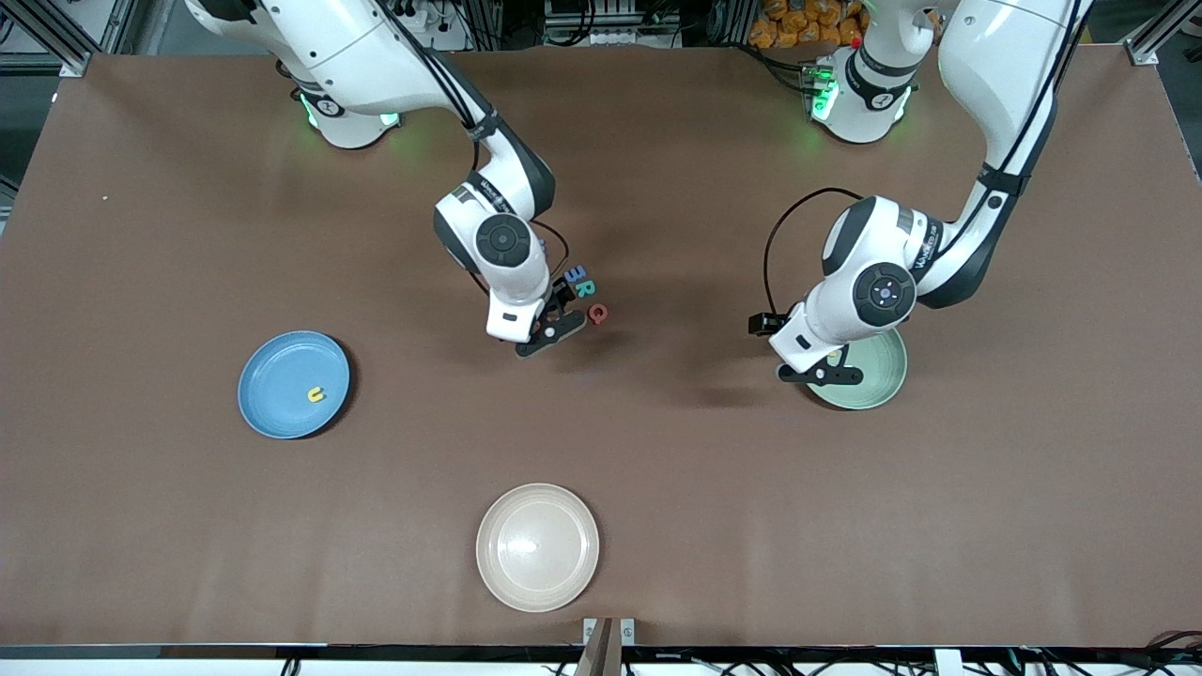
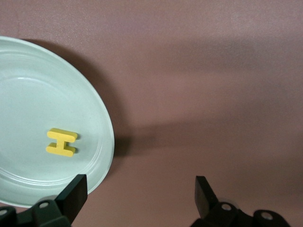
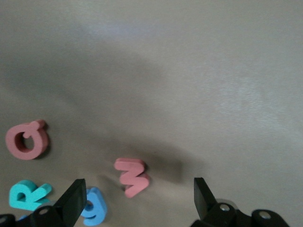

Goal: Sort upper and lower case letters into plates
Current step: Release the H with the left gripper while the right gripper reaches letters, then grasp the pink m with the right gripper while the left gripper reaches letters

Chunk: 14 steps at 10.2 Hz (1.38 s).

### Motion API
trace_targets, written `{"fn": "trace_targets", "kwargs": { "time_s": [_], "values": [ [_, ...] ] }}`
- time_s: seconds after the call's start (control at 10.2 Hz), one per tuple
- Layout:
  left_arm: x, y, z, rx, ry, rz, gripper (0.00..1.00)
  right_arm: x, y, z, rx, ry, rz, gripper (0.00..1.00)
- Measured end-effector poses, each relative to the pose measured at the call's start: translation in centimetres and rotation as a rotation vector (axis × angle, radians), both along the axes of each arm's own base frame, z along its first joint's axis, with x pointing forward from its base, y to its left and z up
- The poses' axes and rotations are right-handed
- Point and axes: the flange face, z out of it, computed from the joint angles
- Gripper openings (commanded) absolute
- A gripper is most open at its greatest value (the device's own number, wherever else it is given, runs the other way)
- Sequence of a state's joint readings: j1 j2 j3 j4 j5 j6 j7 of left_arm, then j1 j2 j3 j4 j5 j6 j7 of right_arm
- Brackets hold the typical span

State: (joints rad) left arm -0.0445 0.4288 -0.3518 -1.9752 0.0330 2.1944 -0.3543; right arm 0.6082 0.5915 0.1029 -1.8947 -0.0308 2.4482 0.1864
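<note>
Right wrist view showed the right gripper spread wide over the red w beside the red Q; light and stiff, best pinched across its flat edges; left gripper gaped empty by the mint plate

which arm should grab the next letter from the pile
The right. Its open right gripper is already down at the loose letters, beside the red Q. The open left gripper hangs over the mint plate's rim, away from the pile.
</note>
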Motion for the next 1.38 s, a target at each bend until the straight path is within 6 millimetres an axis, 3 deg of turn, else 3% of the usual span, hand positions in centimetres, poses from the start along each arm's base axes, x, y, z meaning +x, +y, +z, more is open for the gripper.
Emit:
{"fn": "trace_targets", "kwargs": {
  "time_s": [0.59,0.98,1.18,1.38],
  "values": [
    [-0.1,-0.3,0.0,0.001,0.001,-0.003,1.00,-0.1,-0.1,-2.2,0.008,-0.011,-0.009,1.00],
    [-0.3,-1.3,0.2,0.009,-0.002,0.029,1.00,-0.1,-0.1,-2.2,0.007,-0.010,-0.017,1.00],
    [-0.6,-4.2,1.3,0.017,-0.023,0.083,1.00,-0.1,-0.1,-2.2,0.006,-0.011,-0.023,1.00],
    [-1.6,-8.8,2.6,0.021,-0.046,0.140,1.00,-0.3,0.1,-2.1,0.000,-0.009,-0.030,1.00]
  ]
}}
